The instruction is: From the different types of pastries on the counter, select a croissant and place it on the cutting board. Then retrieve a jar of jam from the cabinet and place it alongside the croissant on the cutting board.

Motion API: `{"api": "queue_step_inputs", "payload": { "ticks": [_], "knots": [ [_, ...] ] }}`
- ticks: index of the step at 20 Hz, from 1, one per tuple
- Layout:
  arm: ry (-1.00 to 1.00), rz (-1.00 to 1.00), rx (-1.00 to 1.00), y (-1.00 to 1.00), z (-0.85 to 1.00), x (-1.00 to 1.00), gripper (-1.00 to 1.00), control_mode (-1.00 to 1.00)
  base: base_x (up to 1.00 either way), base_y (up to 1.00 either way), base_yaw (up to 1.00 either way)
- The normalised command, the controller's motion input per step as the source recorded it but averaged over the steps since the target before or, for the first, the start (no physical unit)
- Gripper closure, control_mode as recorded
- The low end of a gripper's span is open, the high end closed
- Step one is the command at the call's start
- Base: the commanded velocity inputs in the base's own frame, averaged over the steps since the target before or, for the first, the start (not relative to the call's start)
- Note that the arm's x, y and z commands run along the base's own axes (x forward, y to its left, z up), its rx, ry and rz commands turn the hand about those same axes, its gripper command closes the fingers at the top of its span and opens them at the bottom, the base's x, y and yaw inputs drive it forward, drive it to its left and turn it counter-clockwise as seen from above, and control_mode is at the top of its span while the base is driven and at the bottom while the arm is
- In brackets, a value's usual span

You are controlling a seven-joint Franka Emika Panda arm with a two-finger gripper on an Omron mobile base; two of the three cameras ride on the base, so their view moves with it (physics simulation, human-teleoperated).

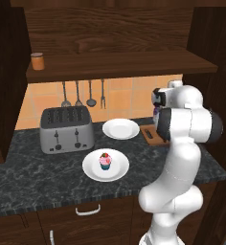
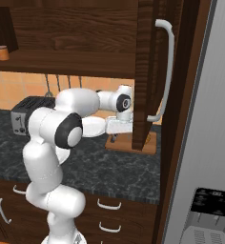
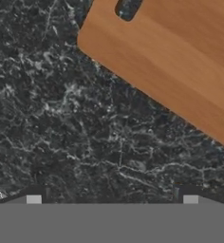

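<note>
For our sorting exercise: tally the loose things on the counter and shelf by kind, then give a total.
White plates: 2
Cupcake: 1
Toaster: 1
Cutting board: 1
Jar of jam: 1
Total: 6

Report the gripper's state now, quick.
Gripper: open, holding nothing, over the counter beside the cutting board.

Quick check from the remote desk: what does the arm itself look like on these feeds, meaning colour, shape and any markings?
The arm is glossy white, built of rounded, bulbous segments, with dark grey-black round caps at the joints. No cables or lettering are visible. The gripper has a white body below a dark-ringed wrist; in the hand view its jaws end in small dark tips with pale grey square pads.
</note>
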Motion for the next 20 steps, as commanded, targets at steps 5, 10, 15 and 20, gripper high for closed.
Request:
{"api": "queue_step_inputs", "payload": {
  "ticks": [5,10,15,20],
  "knots": [
    [-0.08,0.02,0.00,0.61,0.00,-0.90,-1.00,-1.00,0.00,0.00,0.00],
    [-0.12,0.00,0.01,0.67,0.00,-1.00,-1.00,-1.00,0.00,0.00,0.00],
    [-0.09,-0.03,0.01,0.62,0.00,-1.00,-1.00,-1.00,0.00,0.00,0.00],
    [-0.01,-0.12,0.00,0.55,0.44,-1.00,-1.00,-1.00,0.00,0.00,0.00]
  ]
}}
